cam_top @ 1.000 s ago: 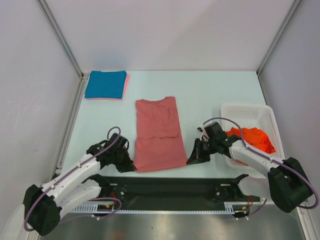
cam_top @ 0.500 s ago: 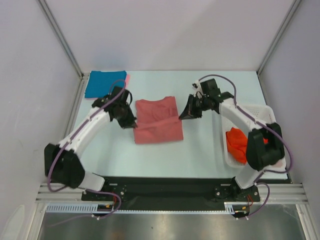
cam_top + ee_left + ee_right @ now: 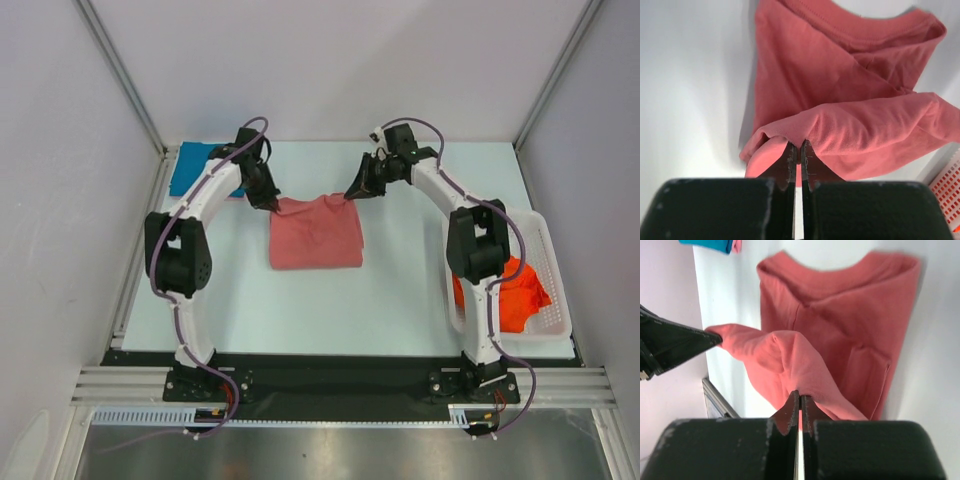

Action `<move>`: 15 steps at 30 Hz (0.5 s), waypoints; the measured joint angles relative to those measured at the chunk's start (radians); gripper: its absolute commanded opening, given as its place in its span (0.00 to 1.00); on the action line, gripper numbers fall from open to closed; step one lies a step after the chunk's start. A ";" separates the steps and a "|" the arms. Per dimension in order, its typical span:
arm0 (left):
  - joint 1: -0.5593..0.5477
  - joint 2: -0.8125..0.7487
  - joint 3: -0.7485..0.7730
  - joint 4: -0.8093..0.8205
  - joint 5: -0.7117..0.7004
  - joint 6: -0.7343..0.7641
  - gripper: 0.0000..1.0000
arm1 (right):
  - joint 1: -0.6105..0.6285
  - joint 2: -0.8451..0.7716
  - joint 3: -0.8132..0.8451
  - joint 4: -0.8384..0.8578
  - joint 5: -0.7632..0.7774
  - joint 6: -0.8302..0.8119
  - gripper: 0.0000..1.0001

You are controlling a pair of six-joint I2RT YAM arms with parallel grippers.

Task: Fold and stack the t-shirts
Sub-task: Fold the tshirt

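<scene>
So the dusty salmon-red soft cloth t-shirt [image 3: 315,235] is lying mid-table, a bit toward the far side, with its bottom half lifted and doubled over toward its neck end. The left gripper [image 3: 798,147] has its jaws pinched tight on 1 hem corner and the right gripper [image 3: 799,396] is clamped the same way on the other, so the cloth sags in a soft roll between the 2. It looks light and totally floppy to me, so I'd guess it drapes wherever it's let go, and the top layer can slide on the one below. Corners along the hem seem the only sane places to grab. The surface is a smooth pale table [image 3: 400,290], probably slick under fabric. The far-left corner has a folded teal-blue shirt [image 3: 190,168] with a light pink one [image 3: 736,245] peeking out beside it, which I take to be the stack. On the right, a white plastic lattice basket [image 3: 553,270] holds crumpled bright orange-red shirts [image 3: 520,292]. Plain white walls [image 3: 330,70] box in 3 sides, so there's not much room past the far edge.
</scene>
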 measured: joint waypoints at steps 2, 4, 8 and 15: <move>0.003 0.040 0.036 -0.003 0.006 0.006 0.00 | -0.010 0.051 0.047 -0.002 -0.006 0.000 0.00; 0.006 0.076 0.077 -0.008 0.011 0.010 0.01 | -0.021 0.084 0.068 -0.006 -0.016 0.000 0.00; 0.013 0.121 0.118 -0.002 0.024 0.011 0.00 | -0.042 0.138 0.095 -0.009 -0.036 0.000 0.00; 0.040 0.172 0.142 0.006 0.046 0.008 0.00 | -0.062 0.241 0.211 -0.025 -0.070 0.001 0.00</move>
